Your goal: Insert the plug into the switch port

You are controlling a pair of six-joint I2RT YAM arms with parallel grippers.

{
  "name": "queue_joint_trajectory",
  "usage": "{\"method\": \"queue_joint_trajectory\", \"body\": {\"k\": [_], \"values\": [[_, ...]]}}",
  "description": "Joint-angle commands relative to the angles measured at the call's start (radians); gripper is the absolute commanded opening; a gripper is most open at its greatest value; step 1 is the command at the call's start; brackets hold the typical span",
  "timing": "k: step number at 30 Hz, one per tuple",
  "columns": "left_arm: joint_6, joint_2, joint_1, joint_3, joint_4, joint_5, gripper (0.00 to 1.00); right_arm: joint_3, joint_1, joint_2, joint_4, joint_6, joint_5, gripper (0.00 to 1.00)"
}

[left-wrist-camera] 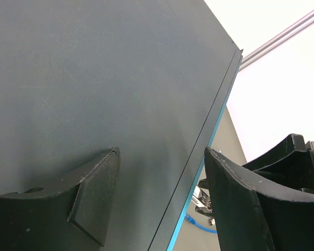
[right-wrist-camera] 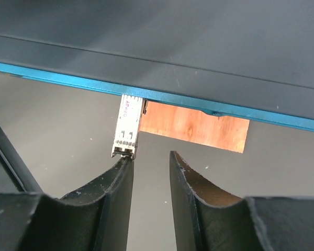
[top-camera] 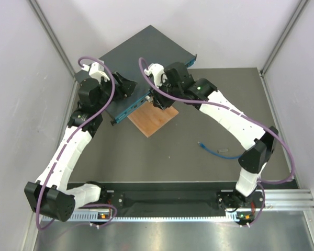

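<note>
My left gripper [left-wrist-camera: 161,151] hangs over the top of the switch [top-camera: 141,57] at its front edge. Its fingers are wide apart, gripping nothing. My right gripper [right-wrist-camera: 150,157] faces the blue front face, fingers a narrow gap apart and empty, with one fingertip just under a small silver metal piece [right-wrist-camera: 128,128] sticking out of that face. A wooden square [right-wrist-camera: 199,128] sits under the edge. A blue cable lies on the table [top-camera: 172,162], well apart from the switch.
</note>
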Motion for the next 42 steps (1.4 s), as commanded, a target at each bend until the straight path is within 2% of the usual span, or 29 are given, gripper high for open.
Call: {"method": "queue_joint_trajectory", "body": {"k": [1, 15, 26, 28, 33, 38, 42], "values": [[0.010, 0.025, 0.005, -0.007, -0.071, 0.008, 0.71, 0.085, 0.006, 0.016, 0.042, 0.025, -0.008, 0.33], [0.003, 0.028, 0.005, -0.012, -0.063, 0.011, 0.71, 0.183, 0.026, 0.093, 0.059, 0.058, -0.016, 0.32], [0.005, 0.030, 0.005, -0.013, -0.065, 0.011, 0.71, 0.140, 0.004, 0.039, 0.107, 0.038, 0.049, 0.29], [0.008, 0.028, 0.005, -0.010, -0.071, 0.010, 0.71, 0.117, 0.003, 0.016, 0.089, -0.008, 0.026, 0.32], [0.011, 0.021, 0.005, -0.012, -0.074, 0.008, 0.71, -0.001, 0.007, -0.060, 0.032, -0.094, -0.038, 0.52], [0.010, 0.022, 0.005, -0.012, -0.072, 0.011, 0.71, -0.056, 0.014, -0.100, 0.019, -0.108, -0.032, 0.59], [0.008, 0.024, 0.005, -0.010, -0.068, 0.013, 0.71, -0.010, 0.024, -0.073, 0.039, -0.081, -0.019, 0.59]]}}
